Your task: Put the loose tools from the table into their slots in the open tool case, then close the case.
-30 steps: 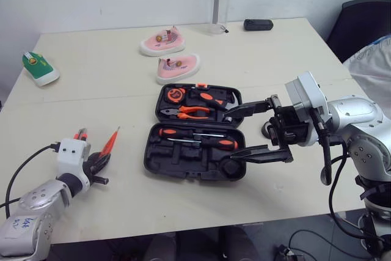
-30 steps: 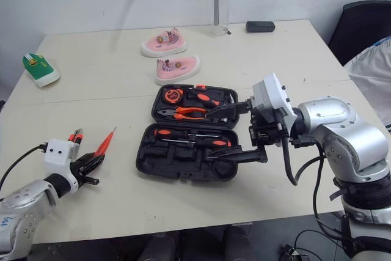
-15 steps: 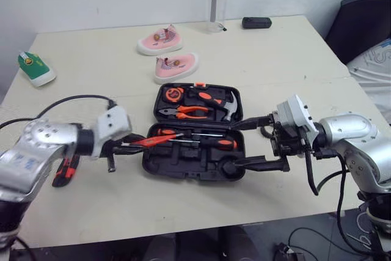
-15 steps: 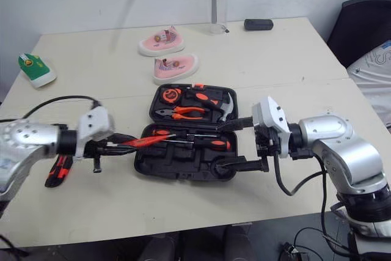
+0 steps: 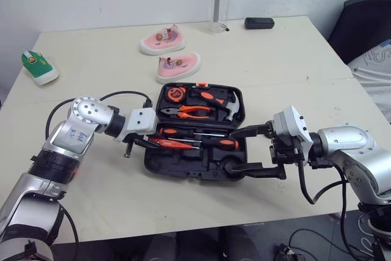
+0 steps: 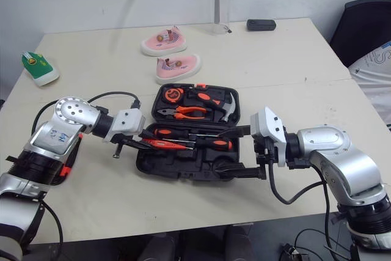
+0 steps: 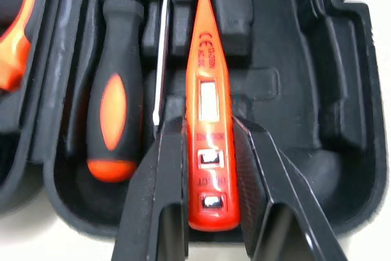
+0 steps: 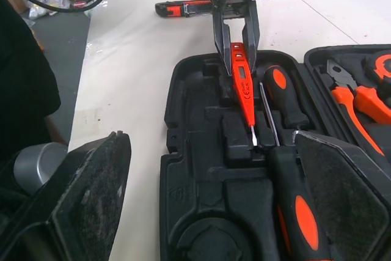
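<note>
The left gripper [image 7: 209, 125] was clamped on the slim orange tester screwdriver with a clear window [image 7: 208, 84], both black fingers pinching its handle end. Ahead of those fingers, the tester lay along a moulded slot of the open black plastic tool case [image 7: 317, 90], just beside a black-and-orange-handled screwdriver [image 7: 114, 114]. The right gripper [image 5: 237, 153] faced it, fingers spread wide apart, at the case's opposite edge.
</note>
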Available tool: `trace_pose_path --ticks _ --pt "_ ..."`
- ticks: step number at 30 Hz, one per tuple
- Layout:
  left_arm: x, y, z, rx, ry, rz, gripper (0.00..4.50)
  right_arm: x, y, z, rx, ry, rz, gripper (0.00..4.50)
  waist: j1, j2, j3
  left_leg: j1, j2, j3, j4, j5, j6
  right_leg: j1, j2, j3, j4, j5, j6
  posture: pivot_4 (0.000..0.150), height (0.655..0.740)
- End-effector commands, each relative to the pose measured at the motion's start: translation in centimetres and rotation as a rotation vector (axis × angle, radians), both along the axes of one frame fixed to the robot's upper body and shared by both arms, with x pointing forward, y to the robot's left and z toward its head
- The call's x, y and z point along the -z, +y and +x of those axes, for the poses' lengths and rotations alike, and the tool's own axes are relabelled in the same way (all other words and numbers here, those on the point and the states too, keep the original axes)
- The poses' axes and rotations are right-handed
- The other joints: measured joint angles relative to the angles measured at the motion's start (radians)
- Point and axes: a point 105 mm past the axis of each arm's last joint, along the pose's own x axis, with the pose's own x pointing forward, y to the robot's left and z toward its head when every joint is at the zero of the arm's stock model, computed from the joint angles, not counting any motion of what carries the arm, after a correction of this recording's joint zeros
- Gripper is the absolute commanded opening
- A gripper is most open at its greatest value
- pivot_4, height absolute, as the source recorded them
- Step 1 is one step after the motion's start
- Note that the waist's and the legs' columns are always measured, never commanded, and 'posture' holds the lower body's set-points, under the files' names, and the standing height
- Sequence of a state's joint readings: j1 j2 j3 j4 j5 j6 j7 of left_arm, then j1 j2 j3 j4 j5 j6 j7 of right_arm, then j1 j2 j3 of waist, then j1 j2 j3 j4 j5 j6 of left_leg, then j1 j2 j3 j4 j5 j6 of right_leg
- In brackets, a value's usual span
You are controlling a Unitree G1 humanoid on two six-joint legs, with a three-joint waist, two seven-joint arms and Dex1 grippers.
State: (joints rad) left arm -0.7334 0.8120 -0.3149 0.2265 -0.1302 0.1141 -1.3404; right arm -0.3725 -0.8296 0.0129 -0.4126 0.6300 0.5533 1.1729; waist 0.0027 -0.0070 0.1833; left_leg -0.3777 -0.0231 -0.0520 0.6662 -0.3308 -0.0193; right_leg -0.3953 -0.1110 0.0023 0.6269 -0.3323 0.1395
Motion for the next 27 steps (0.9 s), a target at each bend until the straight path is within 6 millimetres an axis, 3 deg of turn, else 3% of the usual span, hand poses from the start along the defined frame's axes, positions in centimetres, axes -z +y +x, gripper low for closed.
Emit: trace_pose_path --ticks 1,27 --pt "-0.2 -0.1 0.3 0.026 -0.025 0.012 0.38 -1.0 0.0 -0.5 -0.002 -0.04 0.019 4.5 0.0 0.0 0.0 0.0 0.0 0.0 0.0 0.0 0.0 0.0 0.0 0.0 0.0 0.0 0.0 0.15 0.7269" --pt "1.0 0.8 1.0 0.025 0.016 0.022 0.38 -1.1 0.1 0.2 0.024 -0.051 0.03 4.5 -0.004 0.0 0.0 0.0 0.0 -0.001 0.001 0.0 0.0 0.0 0.0 -0.001 0.001 0.0 0.0 0.15 0.7269"
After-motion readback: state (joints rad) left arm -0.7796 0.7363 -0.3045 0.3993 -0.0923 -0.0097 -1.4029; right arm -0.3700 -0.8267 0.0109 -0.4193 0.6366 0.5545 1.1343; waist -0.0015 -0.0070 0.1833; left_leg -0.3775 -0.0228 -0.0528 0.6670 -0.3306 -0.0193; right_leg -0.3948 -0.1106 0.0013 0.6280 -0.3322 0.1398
